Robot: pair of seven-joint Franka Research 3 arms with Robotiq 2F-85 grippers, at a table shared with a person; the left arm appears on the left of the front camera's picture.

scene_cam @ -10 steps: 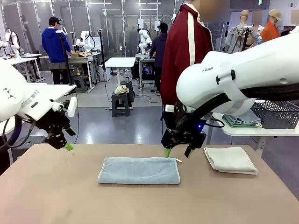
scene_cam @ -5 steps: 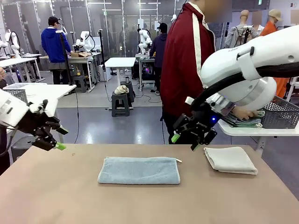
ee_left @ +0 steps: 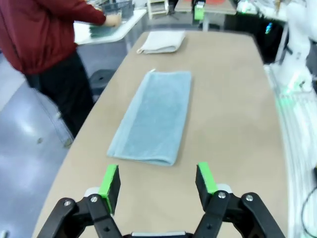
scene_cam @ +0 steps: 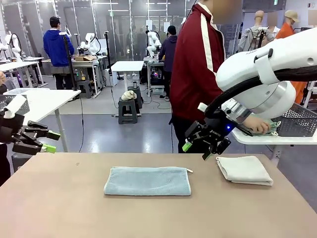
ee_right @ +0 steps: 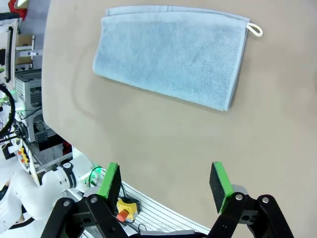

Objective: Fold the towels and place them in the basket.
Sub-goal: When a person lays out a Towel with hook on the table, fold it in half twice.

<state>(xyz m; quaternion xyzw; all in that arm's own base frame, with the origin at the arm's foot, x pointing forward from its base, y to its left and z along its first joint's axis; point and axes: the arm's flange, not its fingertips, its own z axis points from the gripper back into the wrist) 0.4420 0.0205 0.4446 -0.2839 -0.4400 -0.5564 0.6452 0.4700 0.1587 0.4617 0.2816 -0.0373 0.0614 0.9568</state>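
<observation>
Where the blue towel lies flat, bare table rings every edge.

This is looking like a robotics lab in a big open hall. A white robot arm is reaching over the brown table from the right. Far behind, a person in blue and another person are standing among white tables. Cables are lying on the grey floor near a black stool. Glass walls are closing the far side. An emergency button is sitting beside the table.
</observation>
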